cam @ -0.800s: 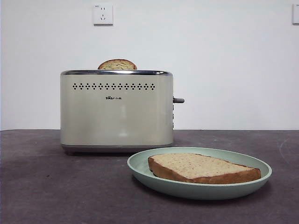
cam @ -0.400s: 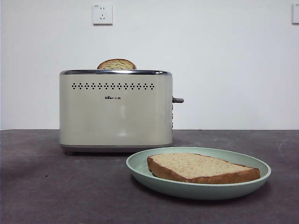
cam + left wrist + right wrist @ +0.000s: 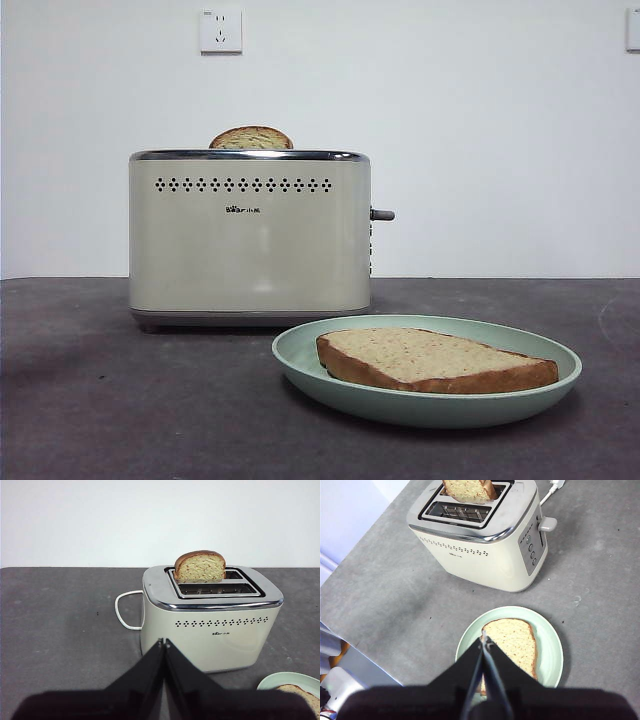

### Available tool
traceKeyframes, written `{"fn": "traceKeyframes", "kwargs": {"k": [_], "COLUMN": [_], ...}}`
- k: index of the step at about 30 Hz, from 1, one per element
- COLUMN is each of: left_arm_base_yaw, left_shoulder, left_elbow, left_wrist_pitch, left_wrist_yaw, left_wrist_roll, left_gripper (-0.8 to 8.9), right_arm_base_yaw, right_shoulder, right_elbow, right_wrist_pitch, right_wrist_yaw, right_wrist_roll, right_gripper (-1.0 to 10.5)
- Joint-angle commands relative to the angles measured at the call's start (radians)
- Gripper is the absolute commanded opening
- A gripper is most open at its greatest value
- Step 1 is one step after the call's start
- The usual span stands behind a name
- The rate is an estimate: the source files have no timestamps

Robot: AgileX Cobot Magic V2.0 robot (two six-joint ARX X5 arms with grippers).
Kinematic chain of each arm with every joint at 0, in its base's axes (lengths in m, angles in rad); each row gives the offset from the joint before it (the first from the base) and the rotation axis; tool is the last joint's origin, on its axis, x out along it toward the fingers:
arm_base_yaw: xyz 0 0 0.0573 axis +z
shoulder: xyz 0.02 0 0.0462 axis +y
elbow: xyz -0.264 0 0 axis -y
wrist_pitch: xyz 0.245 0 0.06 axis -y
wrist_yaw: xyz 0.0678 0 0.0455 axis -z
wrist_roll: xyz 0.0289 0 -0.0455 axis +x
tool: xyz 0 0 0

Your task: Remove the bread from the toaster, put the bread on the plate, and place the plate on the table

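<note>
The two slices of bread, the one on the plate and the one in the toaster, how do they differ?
The bread on the plate lies flat, its whole tan face showing; the slice in the toaster stands upright in the far slot, only its rounded top out. The first rests on the mint-green plate on the table; the second is held by the toaster. Both are speckled tan with a dark brown crust.

Plain white wall, white socket high up, second plate's edge at right
</note>
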Motion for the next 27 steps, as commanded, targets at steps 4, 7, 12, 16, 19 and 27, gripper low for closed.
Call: {"fn": "traceKeyframes", "kwargs": {"k": [4,7,12,16,19,27], "left_arm_base_yaw": [0.000,0.000,0.004,0.088,0.204,0.461], "left_shoulder": [0.000,0.000,0.000,-0.022,-0.025,-0.186], "left_elbow": [-0.002,-0.002,-0.002,-0.023,-0.097,-0.492], "left_wrist_pitch": [0.001,0.001,0.002,-0.029,0.003,0.422], "left_wrist_yaw": [-0.003,-0.003,-0.019,0.014,0.158,0.473], "left_wrist_roll": [-0.010,-0.010,0.050,0.051,0.051,0.022], "left_gripper": [-0.03,-0.03,-0.03,-0.03,-0.03,-0.03], "right_arm_base_yaw": [0.004,0.004,0.004,0.004,0.004,0.004], "right_shoulder": [-0.001,-0.001,-0.001,-0.001,-0.001,-0.001], "right_elbow": [-0.002,-0.002,-0.002,-0.002,-0.002,-0.002], "right_wrist_pitch": [0.005,0.005,0.005,0.005,0.005,0.005], "right_wrist_yaw": [0.003,0.003,0.003,0.003,0.003,0.003], "right_wrist_roll": [0.014,0.014,0.014,0.014,0.014,0.014], "right_gripper": [0.0,0.0,0.0,0.0,0.0,0.0]}}
